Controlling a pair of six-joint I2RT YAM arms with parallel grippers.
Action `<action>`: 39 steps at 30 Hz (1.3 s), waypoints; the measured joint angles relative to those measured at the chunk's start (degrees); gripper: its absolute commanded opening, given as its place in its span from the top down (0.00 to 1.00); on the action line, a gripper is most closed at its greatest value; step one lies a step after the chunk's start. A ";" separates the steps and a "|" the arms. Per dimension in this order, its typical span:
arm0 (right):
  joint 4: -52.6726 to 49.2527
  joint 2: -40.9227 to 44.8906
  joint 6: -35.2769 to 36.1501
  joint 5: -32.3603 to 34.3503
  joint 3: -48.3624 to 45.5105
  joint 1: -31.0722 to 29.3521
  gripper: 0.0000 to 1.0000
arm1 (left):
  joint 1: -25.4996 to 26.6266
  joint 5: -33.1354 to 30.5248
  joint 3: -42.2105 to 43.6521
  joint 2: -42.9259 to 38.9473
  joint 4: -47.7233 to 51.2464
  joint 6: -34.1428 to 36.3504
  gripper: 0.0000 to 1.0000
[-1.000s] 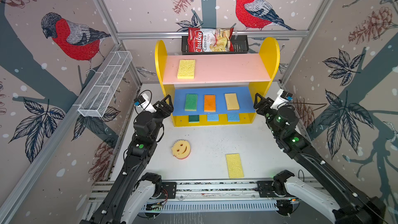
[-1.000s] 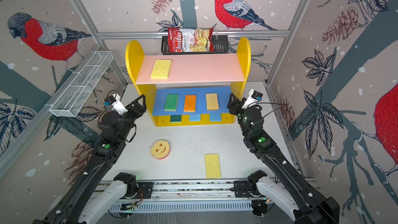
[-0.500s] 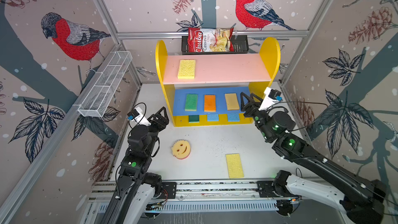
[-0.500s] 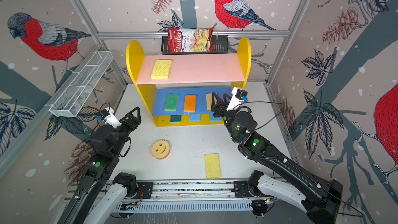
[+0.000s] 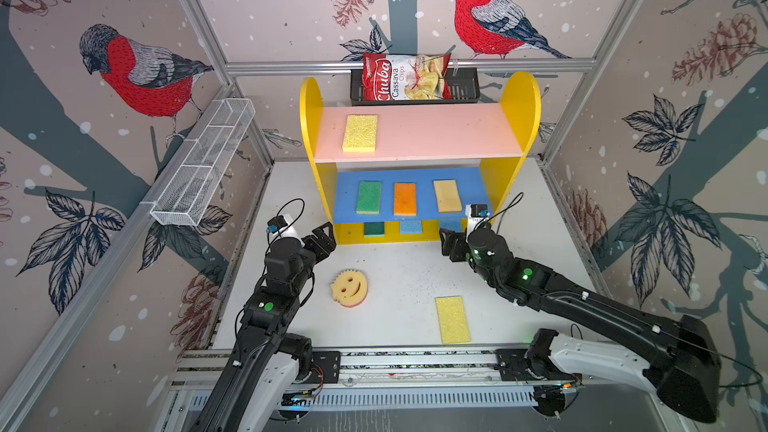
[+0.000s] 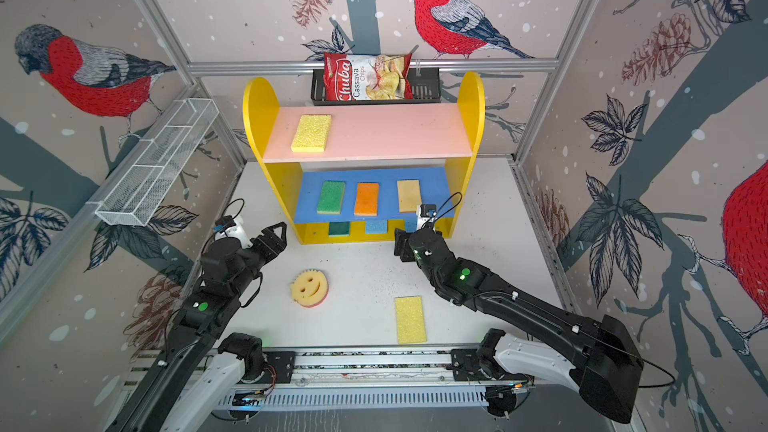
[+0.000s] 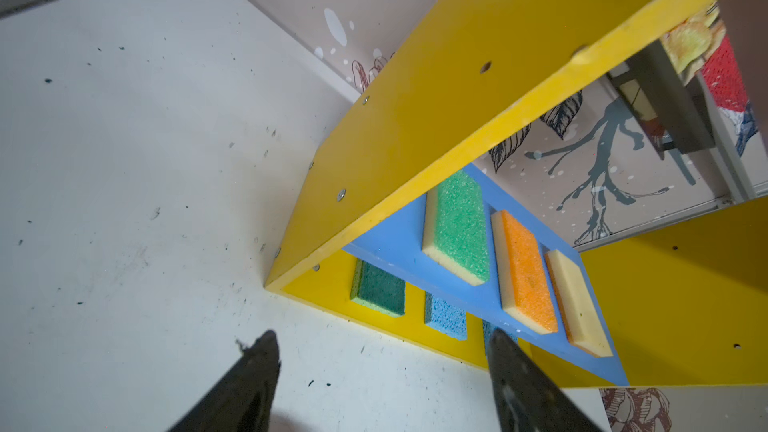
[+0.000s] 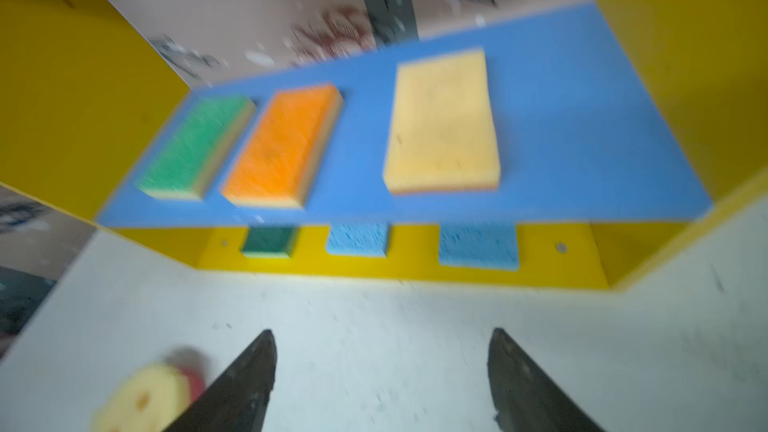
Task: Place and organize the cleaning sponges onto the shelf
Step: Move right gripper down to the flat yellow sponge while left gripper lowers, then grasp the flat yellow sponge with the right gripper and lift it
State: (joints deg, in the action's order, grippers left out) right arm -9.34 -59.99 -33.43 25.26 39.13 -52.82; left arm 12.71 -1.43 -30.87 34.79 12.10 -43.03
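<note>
The shelf (image 5: 449, 130) holds a yellow sponge (image 5: 360, 133) on its pink top board. Green (image 5: 368, 197), orange (image 5: 405, 199) and tan (image 5: 447, 196) sponges lie on the blue board. Dark green (image 5: 374, 229) and light blue (image 5: 410, 226) ones sit on the base. On the table lie a smiley-face sponge (image 5: 349, 288) and a yellow sponge (image 5: 453, 319). My left gripper (image 5: 322, 238) hangs open and empty by the shelf's left front corner. My right gripper (image 5: 449, 243) is open and empty in front of the base, with both fingertips (image 8: 253, 367) over bare table.
A black basket (image 5: 415, 89) with a chips bag (image 5: 405, 76) hangs behind the shelf. A white wire basket (image 5: 203, 168) is fixed to the left wall. The metal rail (image 5: 374, 361) runs along the table's front edge.
My right gripper has drawn back from the shelf's right side, moving left and down. The left gripper has come down beside the shelf.
</note>
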 measured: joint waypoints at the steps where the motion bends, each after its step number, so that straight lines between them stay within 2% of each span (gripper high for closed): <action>1: -2.40 0.11 -1.55 -0.66 -1.33 0.00 0.19 | 0.00 0.37 0.42 0.46 -0.39 -0.02 0.22; 6: -8.26 0.50 -8.41 -7.67 -8.87 -0.61 0.20 | 0.00 2.25 1.68 2.64 -3.72 -0.52 0.22; 10: -11.28 1.33 -13.90 -13.16 -14.43 -4.59 0.20 | 0.22 3.15 2.73 4.55 -6.80 -1.73 0.22; 14: -12.72 3.65 -18.45 -15.37 -16.74 -9.11 0.19 | 0.61 4.33 3.32 6.56 -9.46 -2.12 0.22; 18: -13.07 6.38 -22.27 -16.65 -19.04 -10.88 0.20 | 1.22 4.96 4.39 8.00 -11.89 -3.28 0.23; 22: -11.45 7.15 -23.54 -16.39 -20.85 -11.17 0.32 | 1.68 5.70 5.22 8.83 -14.05 -3.69 0.23; 27: -9.03 5.90 -23.71 -16.83 -21.22 -11.26 0.57 | 1.99 5.68 6.05 10.71 -16.57 -4.79 0.23; 29: -8.02 4.17 -23.67 -17.07 -20.68 -11.26 0.63 | 2.36 5.81 6.10 11.87 -17.49 -5.05 0.23; 31: -6.84 1.25 -22.91 -17.73 -19.41 -11.23 0.85 | 2.91 5.86 5.97 12.96 -18.34 -5.05 0.23; 33: -5.90 -2.19 -21.79 -18.05 -17.92 -11.23 0.99 | 3.50 5.86 5.53 13.70 -18.73 -5.07 0.23; 39: -3.82 -11.80 -17.03 -18.36 -12.07 -10.97 1.00 | 4.72 5.95 3.89 13.53 -18.62 -4.44 0.22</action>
State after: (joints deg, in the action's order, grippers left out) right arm -13.17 -71.79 -50.46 6.90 27.07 -63.79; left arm 17.43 4.51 -26.98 48.31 -6.52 -47.46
